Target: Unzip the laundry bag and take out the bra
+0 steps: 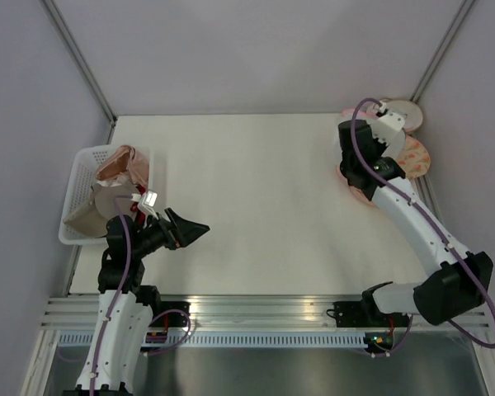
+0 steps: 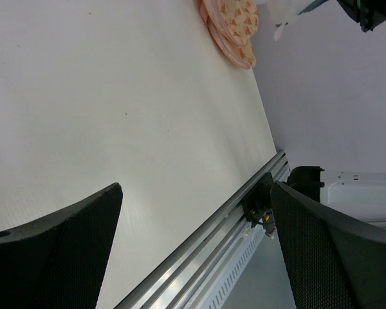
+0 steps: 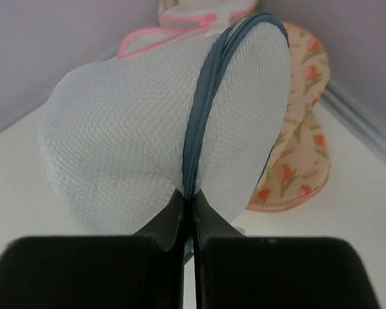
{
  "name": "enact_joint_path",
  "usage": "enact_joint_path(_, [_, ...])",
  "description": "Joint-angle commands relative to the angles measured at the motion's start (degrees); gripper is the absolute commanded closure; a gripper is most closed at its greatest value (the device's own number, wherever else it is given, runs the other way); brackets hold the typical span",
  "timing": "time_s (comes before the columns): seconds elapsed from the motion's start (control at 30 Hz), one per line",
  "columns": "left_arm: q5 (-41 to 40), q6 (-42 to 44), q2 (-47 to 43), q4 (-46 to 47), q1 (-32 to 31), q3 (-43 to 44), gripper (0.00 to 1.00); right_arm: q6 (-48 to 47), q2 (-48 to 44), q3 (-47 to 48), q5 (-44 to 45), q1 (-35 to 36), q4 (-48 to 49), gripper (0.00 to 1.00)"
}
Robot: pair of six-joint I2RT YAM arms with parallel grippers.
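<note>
Right claw (image 3: 188, 196): closed, pinching the grey-blue zipper (image 3: 202, 109) of the laundry bag (image 3: 128, 141), which sits directly ahead of the fingertips. The bra cannot be made out through the mesh. Left claw (image 2: 193, 190): wide, empty, well apart from the bag.

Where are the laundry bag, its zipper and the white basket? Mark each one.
laundry bag (image 3: 122, 141), right wrist view, on its white mesh side.
zipper (image 3: 197, 116), right wrist view, midway along the blue-grey strip.
basket (image 1: 73, 198), top external view, on its left wall.
</note>
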Motion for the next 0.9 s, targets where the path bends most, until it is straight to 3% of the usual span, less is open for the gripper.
enact_joint_path(0.0, [2.5, -1.8, 1.0, 4.6, -0.2, 1.6, 0.0, -2.7, 6.3, 7.6, -3.1, -9.7, 0.8, 1.0])
enact_joint_path(0.17, [3.6, -2.1, 3.7, 6.4, -0.2, 2.7, 0.0, -4.0, 20.6, 23.5, -2.3, -19.3, 2.1, 1.0])
enact_joint_path(0.37, [3.7, -1.9, 5.7, 7.6, -0.2, 3.7, 0.0, -6.6, 37.2, 42.4, -0.3, -24.9, 1.1, 1.0])
enact_joint_path(0.47, [3.6, -1.7, 7.5, 7.9, -0.2, 4.0, 0.0, -8.4, 47.0, 59.6, 1.6, -27.9, -2.2, 1.0])
enact_joint_path(0.57, [3.6, -1.6, 8.6, 8.2, -0.2, 3.9, 0.0, -12.0, 55.9, 70.4, 1.9, -28.9, -2.7, 1.0])
enact_joint_path(0.73, [2.6, -0.9, 10.6, 8.7, -0.2, 4.1, 0.0, -14.8, 64.2, 73.1, -2.6, -29.5, 1.0, 1.0])
enact_joint_path(0.87, [1.8, -1.1, 11.9, 10.0, -0.2, 3.5, 0.0, -15.1, 65.7, 65.2, -10.8, -29.6, 7.1, 0.99])
